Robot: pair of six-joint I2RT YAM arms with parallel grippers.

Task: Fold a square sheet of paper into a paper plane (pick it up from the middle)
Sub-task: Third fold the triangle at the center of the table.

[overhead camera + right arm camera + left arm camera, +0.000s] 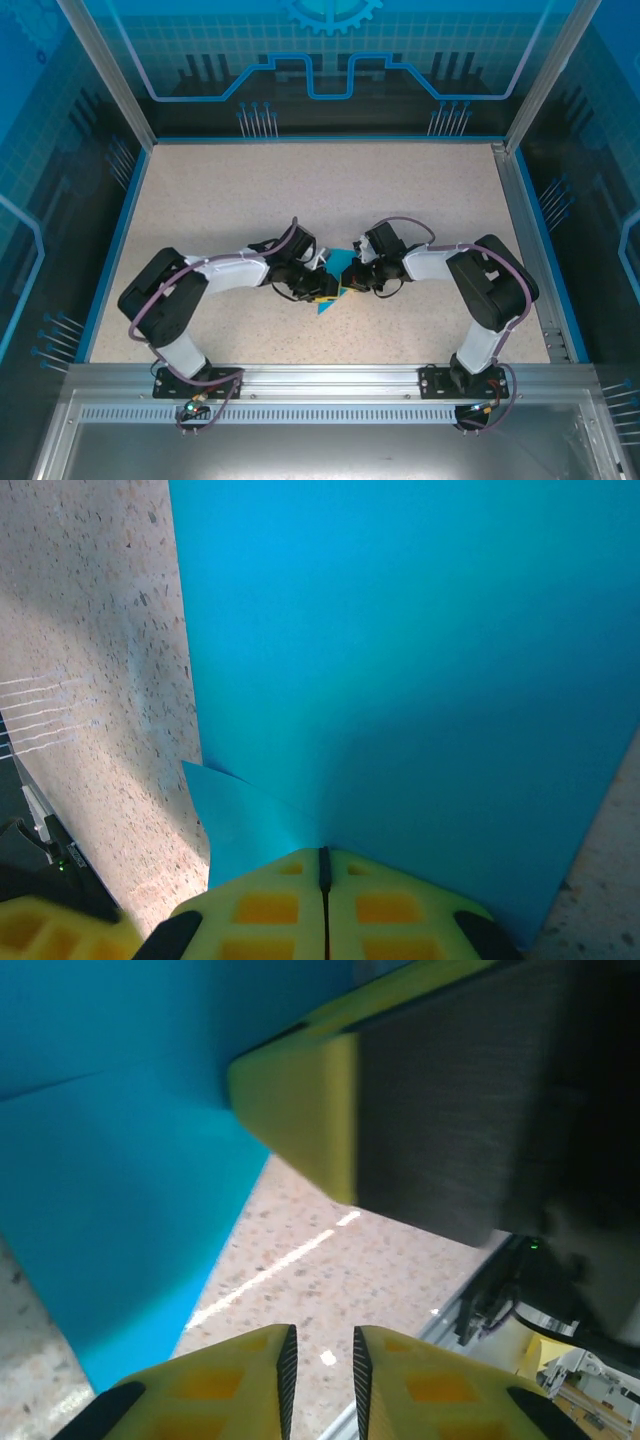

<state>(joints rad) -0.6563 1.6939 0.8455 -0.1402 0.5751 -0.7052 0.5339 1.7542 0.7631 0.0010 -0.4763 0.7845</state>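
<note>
The cyan-blue sheet of paper [327,303] is folded and sits mid-table between the two arms. In the right wrist view the paper [420,660] spreads out from my right gripper [323,852], which is shut on its near edge, with a small folded flap [235,815] sticking out to the left. My right gripper [347,280] faces my left gripper [324,290] closely. In the left wrist view my left gripper [320,1332] is slightly open, with bare table showing through the gap. There the paper [130,1210] lies at the left and a right finger [300,1110] is just above.
The speckled beige table [300,200] has a blue rim [115,240] at the sides and back. Slanted aluminium posts [105,70] stand at the back corners. A metal rail [330,375] carrying both arm bases runs along the near edge.
</note>
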